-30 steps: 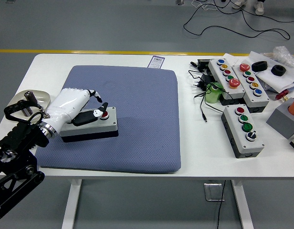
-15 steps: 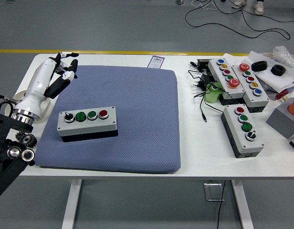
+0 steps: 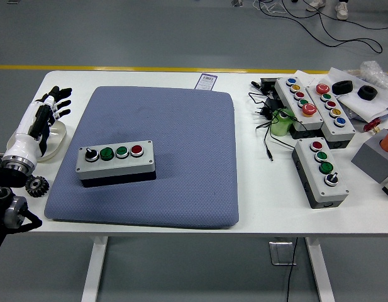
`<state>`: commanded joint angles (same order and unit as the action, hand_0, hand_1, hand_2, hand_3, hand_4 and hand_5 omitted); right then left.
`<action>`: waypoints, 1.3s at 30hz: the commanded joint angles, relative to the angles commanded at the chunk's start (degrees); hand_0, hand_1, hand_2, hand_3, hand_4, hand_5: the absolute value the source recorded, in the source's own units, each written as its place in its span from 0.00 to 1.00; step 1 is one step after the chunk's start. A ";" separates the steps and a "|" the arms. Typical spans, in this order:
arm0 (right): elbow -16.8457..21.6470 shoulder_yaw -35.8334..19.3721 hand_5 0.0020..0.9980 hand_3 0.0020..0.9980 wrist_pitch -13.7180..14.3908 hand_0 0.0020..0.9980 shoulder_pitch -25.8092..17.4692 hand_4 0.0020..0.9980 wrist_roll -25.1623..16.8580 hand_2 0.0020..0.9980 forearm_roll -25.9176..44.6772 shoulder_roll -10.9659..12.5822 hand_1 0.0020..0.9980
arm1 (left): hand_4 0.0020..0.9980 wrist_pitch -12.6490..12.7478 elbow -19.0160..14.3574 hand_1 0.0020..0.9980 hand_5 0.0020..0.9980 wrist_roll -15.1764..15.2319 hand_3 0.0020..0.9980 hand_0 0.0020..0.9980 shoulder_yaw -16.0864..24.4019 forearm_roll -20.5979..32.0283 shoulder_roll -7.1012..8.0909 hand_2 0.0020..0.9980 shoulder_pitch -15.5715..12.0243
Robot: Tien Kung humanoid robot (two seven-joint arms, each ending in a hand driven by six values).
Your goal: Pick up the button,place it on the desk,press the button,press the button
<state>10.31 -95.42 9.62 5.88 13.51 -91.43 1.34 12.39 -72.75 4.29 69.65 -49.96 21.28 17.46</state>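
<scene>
Now, left hand (image 3: 41, 119): fingers spread, holding nothing, off the mat's left edge (clear of the work).
Button box (image 3: 116, 162): flat on blue mat (image 3: 181, 157), buttons up for pressing.
Counter (image 3: 256, 189): spare boxes sit right.

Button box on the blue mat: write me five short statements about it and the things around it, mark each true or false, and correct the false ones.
1. The button box lies on the blue mat. True.
2. The left hand is pressing the red button. False: the hand is off to the left of the mat with fingers spread, touching nothing on the box.
3. The box carries a black knob, two green buttons and one red button. True.
4. The red button is at the box's left end. False: it is at the right end; the black knob is at the left.
5. The other button boxes sit on the mat too. False: they stand on the bare white table to its right.
</scene>
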 joint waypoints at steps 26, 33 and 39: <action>0.00 -0.46 0.26 0.59 0.07 0.66 -0.60 0.42 0.18 0.68 -0.69 -0.09 0.66 | 0.57 -1.96 1.11 0.82 1.00 -0.07 0.76 0.78 0.13 7.49 -0.45 0.83 -0.74; 0.00 -0.31 0.26 0.59 0.06 0.66 -0.50 0.42 0.13 0.68 -0.35 -0.12 0.66 | 0.57 -2.02 1.35 0.82 1.00 0.03 0.76 0.78 0.25 7.44 -0.44 0.83 -0.68; 0.00 -0.27 0.26 0.59 0.05 0.65 -0.39 0.42 0.12 0.68 -0.34 -0.09 0.66 | 0.57 -2.36 1.83 0.82 1.00 -0.06 0.76 0.78 0.15 7.56 -0.43 0.83 -0.67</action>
<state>10.31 -95.69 9.66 5.49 13.63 -91.77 1.25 10.03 -70.93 4.22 69.80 -42.40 20.85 16.79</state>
